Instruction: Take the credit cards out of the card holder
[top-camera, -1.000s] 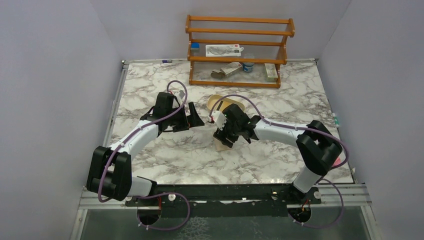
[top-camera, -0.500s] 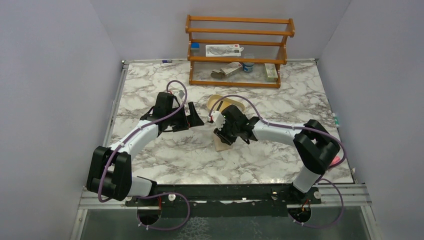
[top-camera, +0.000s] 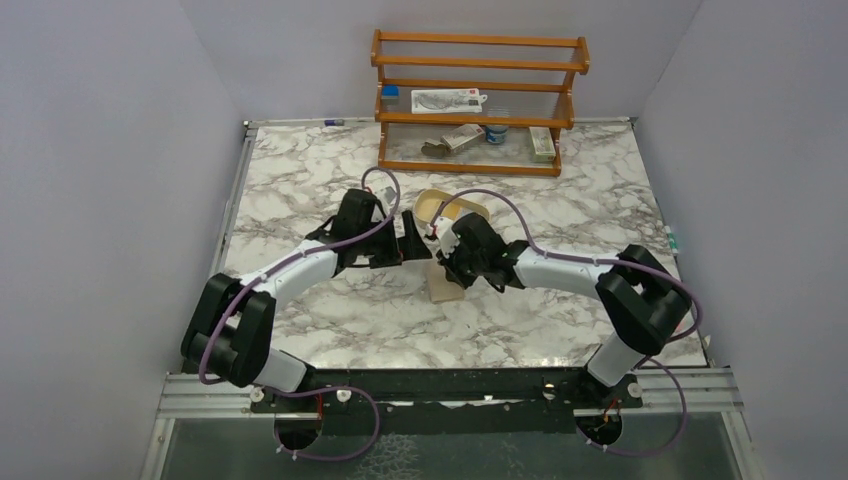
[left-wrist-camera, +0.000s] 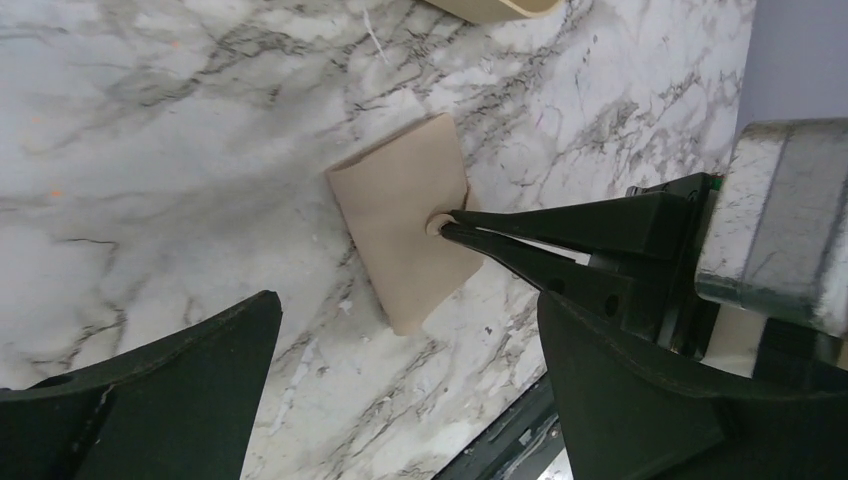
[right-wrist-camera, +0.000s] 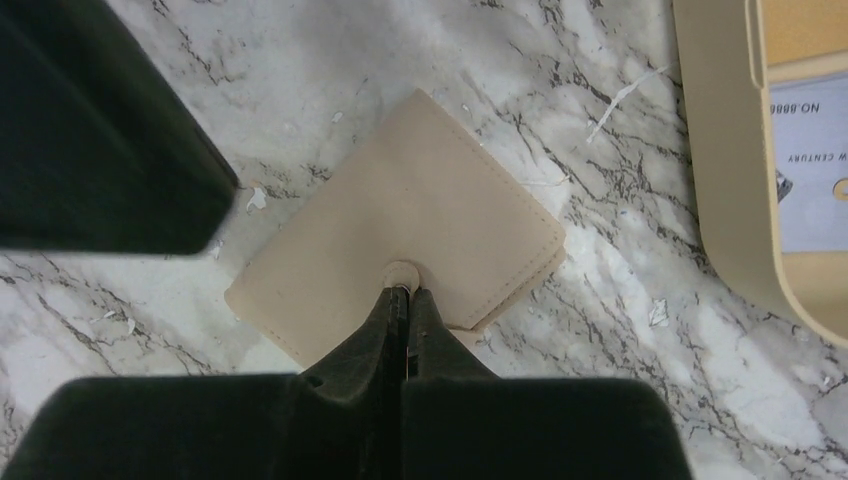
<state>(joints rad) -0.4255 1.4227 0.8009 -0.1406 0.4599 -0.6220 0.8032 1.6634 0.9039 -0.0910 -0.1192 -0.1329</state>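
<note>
Right wrist view shows the card holder (right-wrist-camera: 400, 230) lying flat and folded shut on the marble table (right-wrist-camera: 110, 330), just beside the oval tan tray (right-wrist-camera: 720, 200). No credit cards are showing at all. The right gripper (right-wrist-camera: 402, 292) has its fingers squeezed together, tips right at the little round stud (right-wrist-camera: 401, 272) in the middle of the cover. I can't tell if it's actually pinching the stud or just pressing down next to it. The left gripper (left-wrist-camera: 405, 330) hangs above the holder with its jaws spread wide, nothing in them. Risk as I see it: those closed tips have barely any purchase, so a pull could slip off the stud, or drag the whole wallet across the slick marble instead of opening it. The two grippers are also crowded together and could bump. Compared with a second ago, the left arm has swung in toward the holder, and the right wrist has turned a bit — more of the tan cover is now visible from above.
</note>
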